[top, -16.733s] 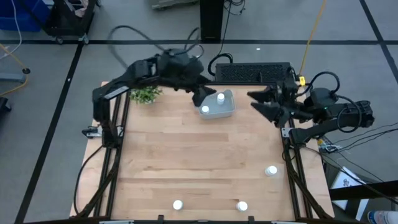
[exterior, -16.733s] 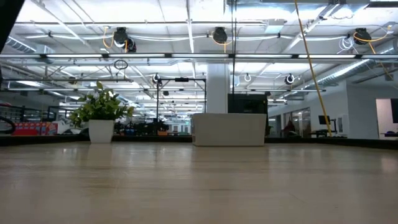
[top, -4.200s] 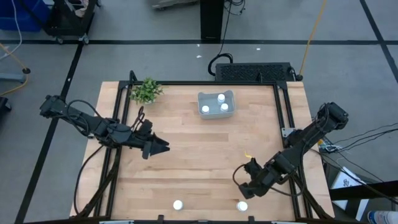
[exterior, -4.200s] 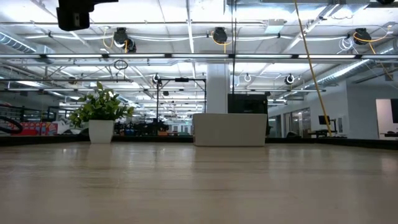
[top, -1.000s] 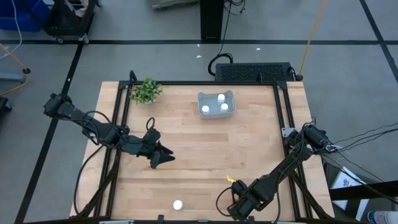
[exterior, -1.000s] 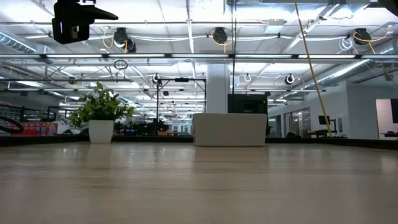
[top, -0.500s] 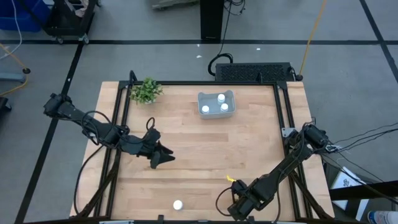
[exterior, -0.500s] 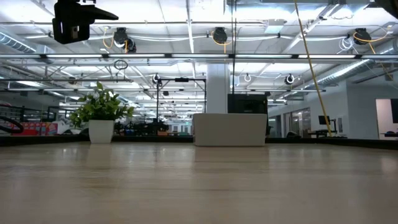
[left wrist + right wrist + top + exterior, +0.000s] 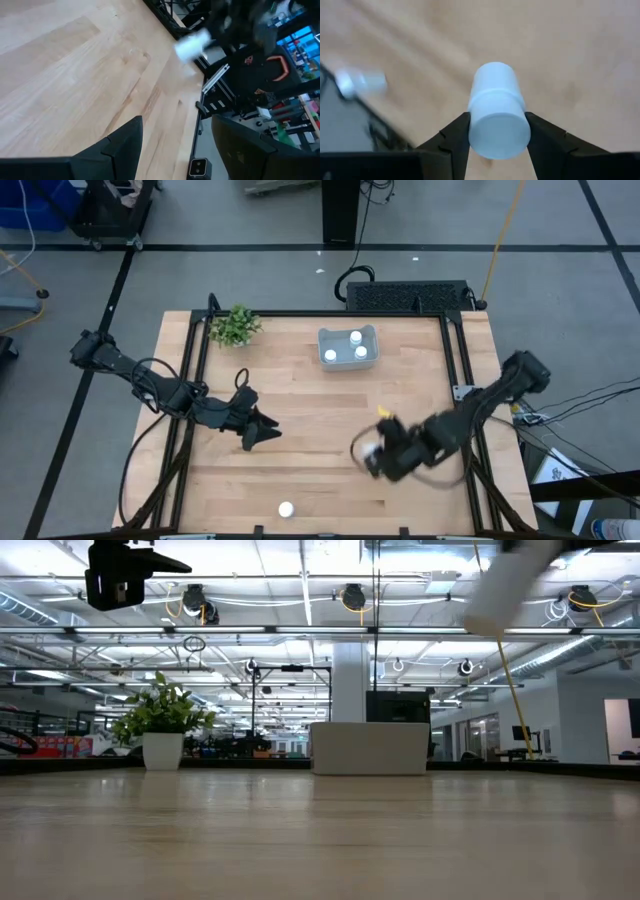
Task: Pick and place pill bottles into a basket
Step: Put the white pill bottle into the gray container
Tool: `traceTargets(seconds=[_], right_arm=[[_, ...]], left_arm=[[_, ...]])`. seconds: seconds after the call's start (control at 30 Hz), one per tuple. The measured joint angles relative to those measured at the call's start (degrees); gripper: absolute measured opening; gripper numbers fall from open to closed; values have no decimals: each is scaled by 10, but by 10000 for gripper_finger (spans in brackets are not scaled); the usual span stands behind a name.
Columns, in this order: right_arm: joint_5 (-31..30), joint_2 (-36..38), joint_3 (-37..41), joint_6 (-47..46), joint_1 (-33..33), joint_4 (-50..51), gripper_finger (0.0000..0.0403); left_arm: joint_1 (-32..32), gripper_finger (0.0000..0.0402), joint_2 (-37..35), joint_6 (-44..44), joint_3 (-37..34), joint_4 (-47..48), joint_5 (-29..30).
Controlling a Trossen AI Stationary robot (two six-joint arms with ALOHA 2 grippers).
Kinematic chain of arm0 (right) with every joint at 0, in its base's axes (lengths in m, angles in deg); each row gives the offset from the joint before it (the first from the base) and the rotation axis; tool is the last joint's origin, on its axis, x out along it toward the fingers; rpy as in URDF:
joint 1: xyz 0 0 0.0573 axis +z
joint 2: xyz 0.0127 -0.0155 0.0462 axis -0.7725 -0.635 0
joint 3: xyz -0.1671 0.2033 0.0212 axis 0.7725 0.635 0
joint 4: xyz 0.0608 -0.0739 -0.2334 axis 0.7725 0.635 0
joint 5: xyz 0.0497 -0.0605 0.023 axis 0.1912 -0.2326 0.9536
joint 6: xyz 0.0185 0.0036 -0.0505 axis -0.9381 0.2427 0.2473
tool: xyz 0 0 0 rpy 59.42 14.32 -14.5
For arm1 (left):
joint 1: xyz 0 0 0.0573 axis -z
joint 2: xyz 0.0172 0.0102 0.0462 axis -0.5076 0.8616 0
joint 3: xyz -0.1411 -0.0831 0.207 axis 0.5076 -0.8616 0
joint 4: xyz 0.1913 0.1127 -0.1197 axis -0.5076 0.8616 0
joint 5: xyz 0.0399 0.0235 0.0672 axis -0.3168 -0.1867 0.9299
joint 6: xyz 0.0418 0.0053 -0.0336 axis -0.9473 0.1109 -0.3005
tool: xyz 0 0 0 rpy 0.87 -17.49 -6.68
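My right gripper [image 9: 372, 452] hangs over the table's near right part, shut on a white pill bottle [image 9: 496, 112]. That bottle also shows in the left wrist view [image 9: 192, 45] and at the top of the low view [image 9: 495, 595]. Another pill bottle [image 9: 286, 509] stands on its base near the table's front edge. The pale basket [image 9: 322, 337] sits at the far middle with three bottles standing in it. My left gripper [image 9: 268, 430] waits open over the table's left part, with nothing between its fingers [image 9: 125, 145]. My right gripper pinches the bottle's wider end [image 9: 476, 127] between its two fingers [image 9: 452, 135], one on each side. The bottle lies along the fingers and sticks out beyond their tips. It slants downward, lifted clear of the table.
A small green plant [image 9: 233, 328] stands at the far left corner. Black frame rails [image 9: 195, 380] run along the table's left and right sides. Bare wood [image 9: 320, 405] lies between my right gripper and the basket.
My right gripper has risen from the table's near edge and gone toward the far edge. It has carried the pill bottle up clear of the wood. The bottle has come into the top of the low view.
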State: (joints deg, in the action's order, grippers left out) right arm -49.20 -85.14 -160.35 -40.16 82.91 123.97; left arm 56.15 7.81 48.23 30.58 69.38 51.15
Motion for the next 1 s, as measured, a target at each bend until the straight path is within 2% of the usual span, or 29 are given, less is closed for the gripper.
traceTargets(seconds=[0.1,0.17,0.27,0.37,0.63,0.87,1.0], right_arm=[[-81,54,0,65,-49,2,155],[-112,86,0,119,-91,-7,153],[-138,124,0,215,-164,-38,153],[-135,149,0,314,-246,-78,154],[1,143,0,515,-445,-174,153],[89,108,0,607,-566,-180,153],[141,78,-8,652,-603,-170,153]], left_arm=[[0,243,0,3,0,0,3],[0,243,0,3,0,0,7],[-3,243,0,3,0,0,14],[-11,243,0,11,0,-5,31],[-32,243,0,19,0,-33,36],[-47,243,0,30,0,-34,37],[-57,243,0,34,0,-34,37]])
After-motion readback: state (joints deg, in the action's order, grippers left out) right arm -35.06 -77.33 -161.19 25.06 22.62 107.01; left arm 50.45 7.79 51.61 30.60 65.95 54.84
